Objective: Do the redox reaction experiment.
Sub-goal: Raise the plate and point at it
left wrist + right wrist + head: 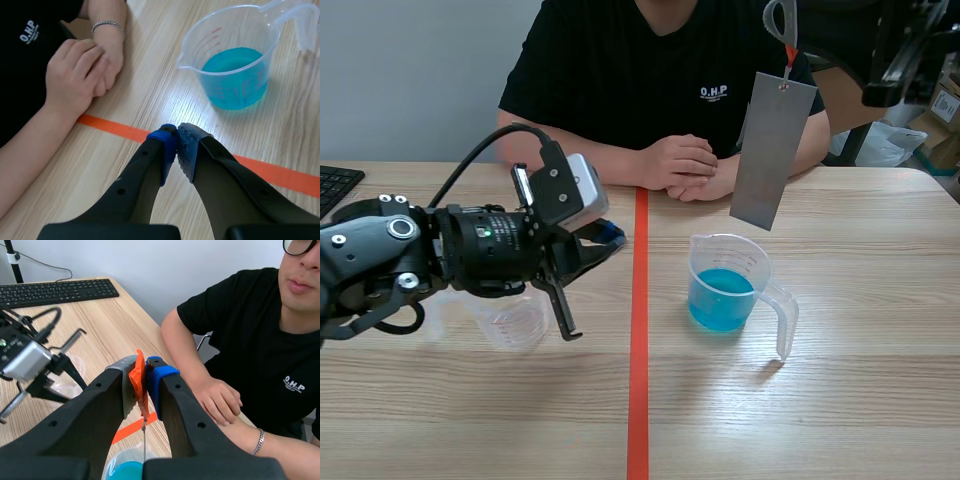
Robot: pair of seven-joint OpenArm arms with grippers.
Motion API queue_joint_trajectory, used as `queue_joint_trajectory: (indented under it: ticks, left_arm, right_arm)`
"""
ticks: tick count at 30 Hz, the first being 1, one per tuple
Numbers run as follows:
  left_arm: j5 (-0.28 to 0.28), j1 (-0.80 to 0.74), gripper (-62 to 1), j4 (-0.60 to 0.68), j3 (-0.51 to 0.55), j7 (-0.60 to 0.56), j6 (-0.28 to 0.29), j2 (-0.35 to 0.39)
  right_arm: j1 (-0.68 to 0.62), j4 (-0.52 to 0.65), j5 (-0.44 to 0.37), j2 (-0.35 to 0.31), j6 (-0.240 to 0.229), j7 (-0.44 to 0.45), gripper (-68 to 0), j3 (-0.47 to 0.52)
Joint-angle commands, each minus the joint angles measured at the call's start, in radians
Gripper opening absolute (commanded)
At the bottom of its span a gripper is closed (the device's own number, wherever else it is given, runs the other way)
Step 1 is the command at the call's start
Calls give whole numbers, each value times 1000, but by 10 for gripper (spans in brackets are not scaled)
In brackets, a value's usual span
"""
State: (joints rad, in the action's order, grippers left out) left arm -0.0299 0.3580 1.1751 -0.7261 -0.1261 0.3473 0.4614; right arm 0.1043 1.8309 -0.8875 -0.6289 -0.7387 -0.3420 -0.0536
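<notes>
Two claws, left claw closed empty, right claw pinching orange tag of hanging metal plate

Blue liquid held in a clear jug marked with red scale lines, plain grey metal sheet hung at its one o'clock from an orange tab, pale wood-grain table crossed by an orange-red line

I log the desk as pale wood grain, matt. The plate reads as dull grey metal, smooth. The jug and cup are clear, glossy plastic. The tape looks matt. The person's shirt is black cloth.
</notes>
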Motion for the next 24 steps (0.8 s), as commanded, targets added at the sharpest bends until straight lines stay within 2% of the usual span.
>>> queue_joint_trajectory:
  ticks: [1, 8, 18, 24]
  left_arm:
    - [7, 26, -562, 13, -13, -11, 11, -25]
    - [7, 78, -562, -50, -42, -7, 17, -113]
    - [11, 108, -562, -104, -49, -6, 23, -192]
    - [11, 111, -562, -116, -49, -8, 3, -230]
  right_arm:
    - [14, 9, -15, -13, -7, 18, -660, 16]
    - [14, 9, -15, -13, -7, 18, -660, 16]
    - [14, 9, -15, -13, -7, 18, -660, 16]
    - [14, 9, -15, -13, -7, 18, -660, 16]
